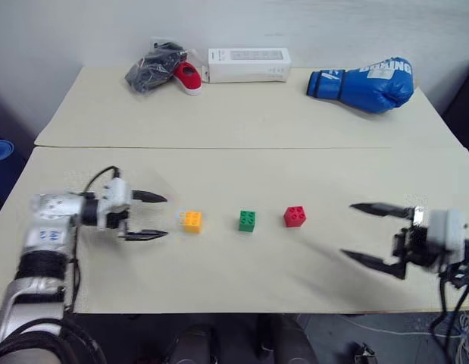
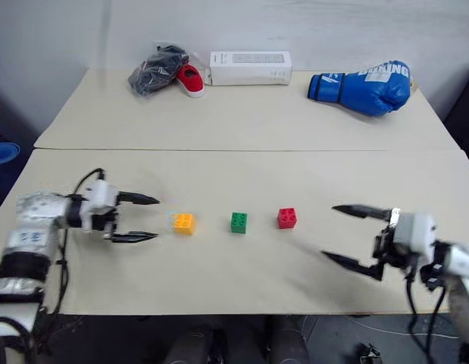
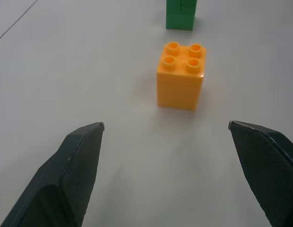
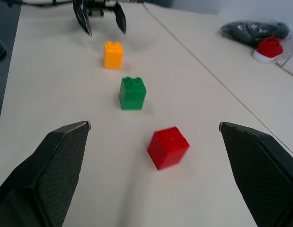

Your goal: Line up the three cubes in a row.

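Note:
Three studded cubes stand in a row on the near part of the table: orange-yellow cube (image 1: pixel 192 221) on the left, green cube (image 1: pixel 247 221) in the middle, red cube (image 1: pixel 295 216) on the right. My left gripper (image 1: pixel 152 216) is open just left of the orange-yellow cube (image 3: pixel 180 75), apart from it, nothing between its fingers. Well to the right of the red cube (image 4: pixel 168 147), my right gripper (image 1: pixel 367 235) hangs open and empty. The red cube sits slightly turned against the other two.
Along the far edge of the table (image 1: pixel 234 136) lie a dark bag (image 1: pixel 151 68) with a red shoe (image 1: pixel 188 76), a white box (image 1: pixel 248 65) and a blue boxing glove (image 1: pixel 364 82). A seam (image 1: pixel 242 148) runs across the table.

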